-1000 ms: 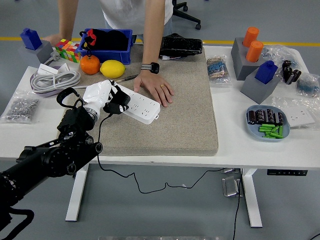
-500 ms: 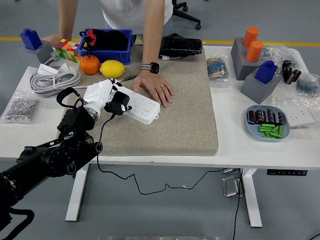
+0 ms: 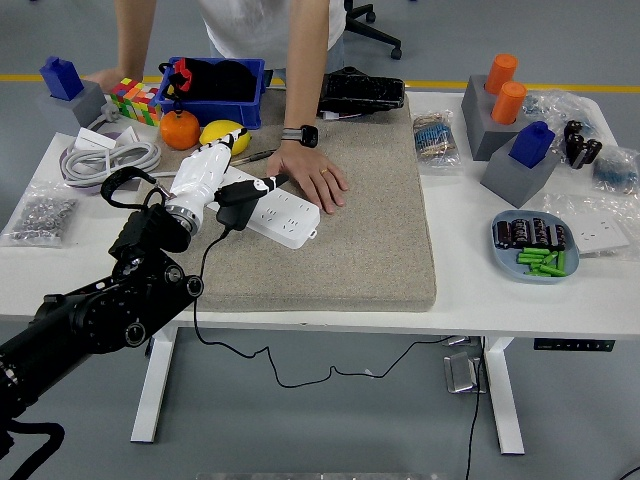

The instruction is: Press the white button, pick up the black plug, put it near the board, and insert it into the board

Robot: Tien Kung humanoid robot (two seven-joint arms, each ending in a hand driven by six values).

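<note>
Head view: the black plug [image 3: 236, 198] sits at the left end of the white power strip [image 3: 277, 213], left of centre in the frame, apparently seated in or resting on the strip's top face — which of the two cannot be told. Its black cord [image 3: 200, 285] drops from it over the mat's near edge and trails below the table. The left hand [image 3: 205, 176], white-gloved at the end of the black left arm [image 3: 95, 315] that comes in from the lower left corner, lies just left of and above the plug. Its fingers are stretched out and loosely spread toward the upper right, closed on nothing; one fingertip seems to reach along the strip's far edge, right beside the plug.

The strip lies slantwise on the tan mat [image 3: 350, 240] that covers the middle of the white table [image 3: 480, 290]. At the strip's right end a person's hand [image 3: 312, 176], with a watch on the wrist, presses flat on the mat, touching or nearly touching the strip.

Just behind the robot's hand lie a lemon [image 3: 224, 133] and an orange [image 3: 180, 129], with a blue bin [image 3: 210, 92] beyond them in the upper left. A coiled white cable [image 3: 108, 155] is to the hand's left — close by. At right, well apart, stand grey blocks with orange cylinders [image 3: 503, 88] and a blue plate [image 3: 535, 247] of small parts.
</note>
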